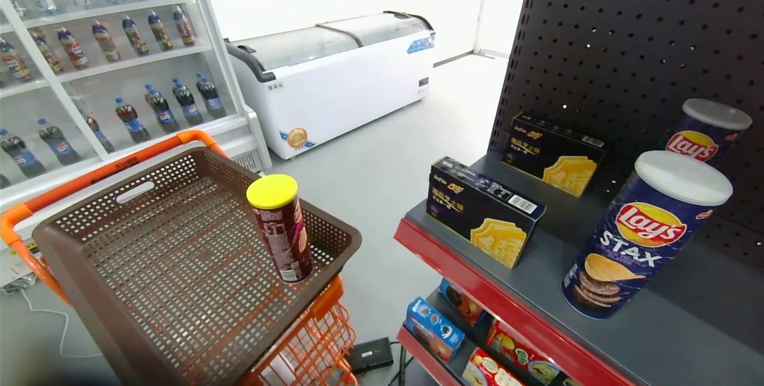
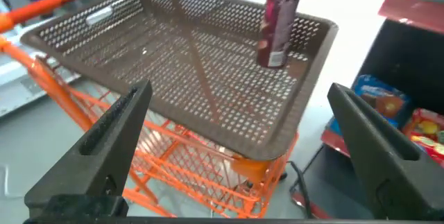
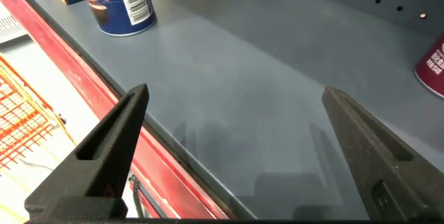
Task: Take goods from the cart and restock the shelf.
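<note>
one tall canister (image 1: 280, 228) stands upright in the brown basket (image 1: 179, 266), at the basket's corner nearest the shelf (image 1: 674, 326), close by the rim. the left jaws are spread wide and empty off the basket's near side, with the canister well ahead of them, not between them. a glancing finger would likely tip so narrow a thing over the basket's rim. right of the basket, the right jaws gape empty above bare shelf board, where a careless set-down could knock the blue can (image 1: 644, 237).

Yellow-lidded, seemingly maroon can (image 1: 283, 237) — brown perforated basket (image 1: 179, 278), orange cart (image 1: 310, 338)
</note>
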You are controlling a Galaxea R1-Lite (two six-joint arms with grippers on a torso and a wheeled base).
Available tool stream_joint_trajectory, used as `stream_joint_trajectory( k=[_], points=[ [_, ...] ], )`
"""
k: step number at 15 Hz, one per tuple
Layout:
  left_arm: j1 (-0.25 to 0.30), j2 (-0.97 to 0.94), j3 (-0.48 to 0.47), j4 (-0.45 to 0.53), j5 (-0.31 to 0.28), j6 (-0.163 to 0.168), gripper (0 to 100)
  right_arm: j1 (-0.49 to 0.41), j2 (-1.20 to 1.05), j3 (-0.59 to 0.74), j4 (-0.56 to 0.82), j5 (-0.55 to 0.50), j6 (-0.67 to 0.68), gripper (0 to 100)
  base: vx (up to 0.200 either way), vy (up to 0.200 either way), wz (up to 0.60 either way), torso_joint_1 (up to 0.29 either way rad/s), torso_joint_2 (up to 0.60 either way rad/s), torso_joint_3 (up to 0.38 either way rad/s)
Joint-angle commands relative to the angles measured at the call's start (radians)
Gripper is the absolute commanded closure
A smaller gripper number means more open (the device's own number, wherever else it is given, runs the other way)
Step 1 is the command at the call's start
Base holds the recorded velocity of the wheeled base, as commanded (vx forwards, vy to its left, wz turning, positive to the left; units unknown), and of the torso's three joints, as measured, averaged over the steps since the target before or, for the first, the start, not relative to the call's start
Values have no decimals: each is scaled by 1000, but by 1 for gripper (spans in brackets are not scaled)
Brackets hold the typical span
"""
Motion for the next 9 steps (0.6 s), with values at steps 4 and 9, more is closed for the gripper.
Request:
stream_joint_trajectory(
  k=[4, 9],
  points=[
    [-78, 619, -316, -17, -25, 69, 0, 0, 1, 0, 0, 0, 0, 0, 0, 0, 0, 0, 0, 0],
    [-81, 889, -313, -104, 46, 73, 0, 0, 1, 0, 0, 0, 0, 0, 0, 0, 0, 0, 0, 0]
  ],
)
